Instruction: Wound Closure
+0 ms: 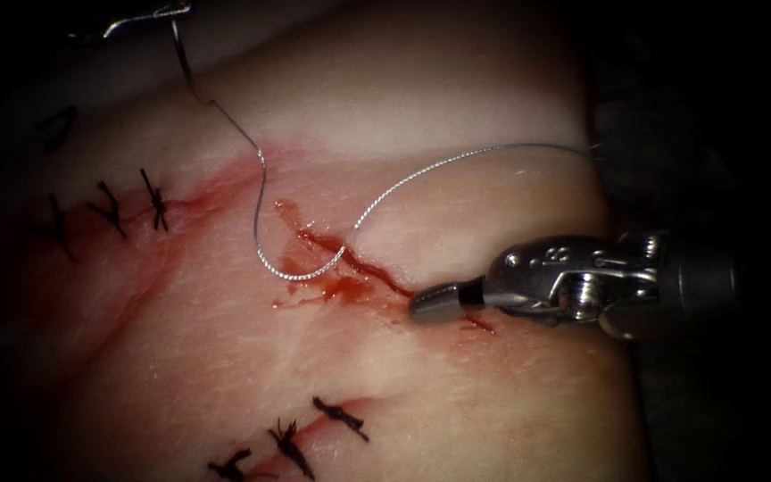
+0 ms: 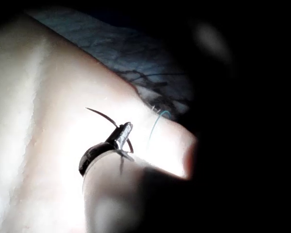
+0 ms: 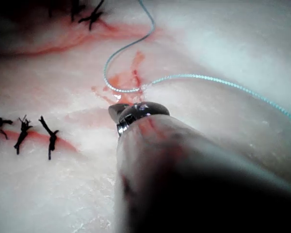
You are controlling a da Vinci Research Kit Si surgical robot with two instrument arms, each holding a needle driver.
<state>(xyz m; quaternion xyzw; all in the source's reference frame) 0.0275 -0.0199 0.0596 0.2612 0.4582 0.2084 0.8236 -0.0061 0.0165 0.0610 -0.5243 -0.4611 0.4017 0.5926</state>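
2 tools: left (image 1: 149, 16), right (image 1: 439, 303); 1 needle (image 1: 180, 49); 1 thread (image 1: 261, 205); 6 knotted stitches (image 1: 155, 201); 1 cut (image 1: 350, 263).

Light fell brightest on the middle of the tissue (image 1: 385, 375) and faded toward its edges, with blackness beyond. The right tool (image 1: 421, 305) threw back hard highlights from its metal, the thread (image 1: 457, 161) glinted along its length, and the red fluid (image 1: 341, 286) had a wet sheen. The left tool (image 1: 149, 16) sat in dimness at the tissue's far edge. In the left wrist view glare whitened the tissue, leaving that tool and the needle (image 2: 102, 116) as dark silhouettes beside deep shadow. In the right wrist view the tissue was pale and strongly lit, the shaft shadowed.
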